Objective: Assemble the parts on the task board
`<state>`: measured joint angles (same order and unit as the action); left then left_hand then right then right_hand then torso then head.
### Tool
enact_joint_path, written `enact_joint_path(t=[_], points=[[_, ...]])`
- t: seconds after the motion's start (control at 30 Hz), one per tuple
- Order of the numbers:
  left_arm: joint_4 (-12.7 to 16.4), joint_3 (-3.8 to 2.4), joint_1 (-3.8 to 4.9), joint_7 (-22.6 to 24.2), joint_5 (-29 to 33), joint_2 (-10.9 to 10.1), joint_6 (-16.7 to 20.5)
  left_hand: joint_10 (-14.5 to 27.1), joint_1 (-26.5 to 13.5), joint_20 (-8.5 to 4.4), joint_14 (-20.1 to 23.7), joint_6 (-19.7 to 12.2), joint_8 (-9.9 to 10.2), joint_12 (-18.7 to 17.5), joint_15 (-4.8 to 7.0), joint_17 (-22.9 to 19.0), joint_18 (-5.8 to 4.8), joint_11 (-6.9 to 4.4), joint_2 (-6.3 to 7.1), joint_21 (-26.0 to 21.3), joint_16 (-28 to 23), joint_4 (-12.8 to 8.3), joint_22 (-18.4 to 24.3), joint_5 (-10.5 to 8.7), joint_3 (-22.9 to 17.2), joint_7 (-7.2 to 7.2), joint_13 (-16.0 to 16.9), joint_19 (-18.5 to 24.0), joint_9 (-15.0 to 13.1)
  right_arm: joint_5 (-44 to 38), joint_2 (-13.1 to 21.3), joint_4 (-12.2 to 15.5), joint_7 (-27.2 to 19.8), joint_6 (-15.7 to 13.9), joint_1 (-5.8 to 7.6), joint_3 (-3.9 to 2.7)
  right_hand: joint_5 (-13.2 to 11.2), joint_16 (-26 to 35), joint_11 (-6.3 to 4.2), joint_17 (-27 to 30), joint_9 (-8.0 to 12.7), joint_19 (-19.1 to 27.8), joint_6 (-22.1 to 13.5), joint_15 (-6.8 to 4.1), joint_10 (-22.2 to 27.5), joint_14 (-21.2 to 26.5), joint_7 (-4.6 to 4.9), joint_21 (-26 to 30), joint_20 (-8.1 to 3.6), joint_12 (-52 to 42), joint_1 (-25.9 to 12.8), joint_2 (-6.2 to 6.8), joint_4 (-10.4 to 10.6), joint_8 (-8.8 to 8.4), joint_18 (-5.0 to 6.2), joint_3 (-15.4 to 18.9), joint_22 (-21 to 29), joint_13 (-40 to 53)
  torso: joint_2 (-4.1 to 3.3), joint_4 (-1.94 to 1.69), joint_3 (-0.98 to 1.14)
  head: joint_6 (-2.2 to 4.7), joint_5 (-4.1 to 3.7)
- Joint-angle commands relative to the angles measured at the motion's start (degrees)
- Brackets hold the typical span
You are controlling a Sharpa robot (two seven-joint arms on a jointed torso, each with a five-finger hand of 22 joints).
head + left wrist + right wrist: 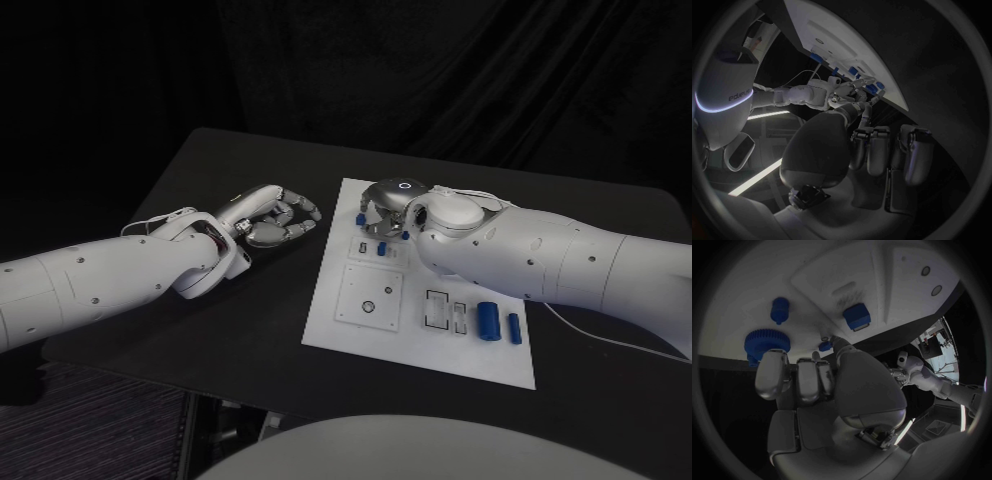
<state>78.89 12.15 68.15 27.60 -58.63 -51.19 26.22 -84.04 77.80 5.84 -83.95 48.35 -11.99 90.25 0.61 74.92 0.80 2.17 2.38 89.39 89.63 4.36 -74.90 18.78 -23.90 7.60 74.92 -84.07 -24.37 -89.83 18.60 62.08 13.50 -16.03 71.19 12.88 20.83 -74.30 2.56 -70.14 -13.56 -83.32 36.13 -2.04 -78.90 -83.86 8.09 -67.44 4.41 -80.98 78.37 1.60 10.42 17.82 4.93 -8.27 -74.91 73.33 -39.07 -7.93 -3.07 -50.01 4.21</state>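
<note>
Two pins (500, 322) lie loose at the board's (418, 350) near right, right hand (387, 212) reaching among far parts, grip unclear, left hand (271, 217) curled empty.

White task board (418, 350) on black table (216, 300)

From my station I see a matte black rectangular table (216, 180) with rounded corners, set at a slant across the head view. Behind it hangs a black curtain in loose folds (433, 70), closing off the far side. Below the table's near edge there is a dark striped carpet (101, 420), and dark metal table legs (202, 425) reach down toward it. In the left wrist view, pale strips of light (767, 115) glow in the dim room.
</note>
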Motion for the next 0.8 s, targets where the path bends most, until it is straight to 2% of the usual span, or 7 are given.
enact_joint_path(t=[0.03, 0.2, 0.53, 0.8], points=[[0.0, -0.04, -0.07, -0.1, 0.1, 0.2, -0.9, -6.0, 0.6, -0.06, -6.1, 0.3, -0.2, -0.3, -0.19, 15.1, -0.56, 0.52, -0.14, -0.1, 0.4, 0.4, -14.8, 0.19, 0.0, 0.03, 15.1, -5.3, 0.1, -0.5, -0.2, -0.6, 0.3, 2.0, -0.29, -0.06, 0.3, 0.2, 0.22, 0.0, -0.2, 0.3, 0.9, 0.47, 0.2, -1.6, 0.04, 0.0, -0.01, 0.3, -0.1, -0.54, 0.0, 0.51, -0.55, -0.3, -9.3, 0.1, 0.02, -0.01, -0.04, 0.01, 0.13], [-0.1, -0.04, -0.09, -0.3, 0.1, 0.4, -1.1, -6.0, 0.7, -0.03, -6.1, 0.4, -0.3, -0.3, -0.23, 15.1, -0.55, 0.57, -0.13, -0.1, 0.4, 0.4, -14.8, 0.23, 0.0, 0.04, 15.1, -5.3, 0.1, -0.5, -0.5, -1.2, -0.2, 2.3, -0.58, -0.11, -2.3, 0.2, 0.35, 0.0, -0.2, 0.4, 1.6, 0.61, 0.3, -1.5, 0.04, 0.0, 0.14, 0.3, -1.1, -0.55, 0.3, 1.05, -0.54, -0.3, -9.3, 0.0, 0.06, -0.03, -0.09, 0.01, 0.19], [-0.4, -0.04, -0.15, -0.6, 0.1, 0.6, -1.5, -6.0, 0.8, 0.02, -6.1, 0.5, -0.4, -0.3, -0.30, 15.1, -0.53, 0.65, -0.12, -0.2, 0.4, 0.4, -14.7, 0.31, 0.0, 0.07, 15.1, -5.2, 0.1, 0.8, -1.1, -1.6, -1.8, 1.5, -1.02, -0.18, -2.4, 0.1, 0.18, 0.0, -0.3, 0.4, 2.7, 0.52, 0.3, -1.5, -0.10, 0.0, 0.14, 0.1, -0.7, -1.01, -0.1, 1.70, -0.53, -0.9, -9.3, 0.2, 0.10, 0.03, -0.15, 0.01, 0.71], [-0.5, -0.04, -0.16, -0.9, 0.1, 0.7, -1.8, -6.0, 1.0, 0.06, -6.1, 0.5, -0.4, -0.3, -0.35, 15.1, -0.51, 0.70, -0.09, -0.3, 0.4, 0.4, -14.7, 0.37, -0.1, 0.09, 15.1, -5.2, 0.1, 1.0, -1.2, -1.7, -2.3, 2.0, -1.08, -0.19, -2.9, 0.3, -0.17, 0.3, 0.0, 0.6, 1.8, 0.29, 0.7, -1.3, -0.16, 0.2, 0.00, 0.4, -0.2, -0.16, -1.0, 1.27, -0.46, -0.9, -9.2, -0.1, 0.13, 0.04, -0.20, 0.01, 0.78]])
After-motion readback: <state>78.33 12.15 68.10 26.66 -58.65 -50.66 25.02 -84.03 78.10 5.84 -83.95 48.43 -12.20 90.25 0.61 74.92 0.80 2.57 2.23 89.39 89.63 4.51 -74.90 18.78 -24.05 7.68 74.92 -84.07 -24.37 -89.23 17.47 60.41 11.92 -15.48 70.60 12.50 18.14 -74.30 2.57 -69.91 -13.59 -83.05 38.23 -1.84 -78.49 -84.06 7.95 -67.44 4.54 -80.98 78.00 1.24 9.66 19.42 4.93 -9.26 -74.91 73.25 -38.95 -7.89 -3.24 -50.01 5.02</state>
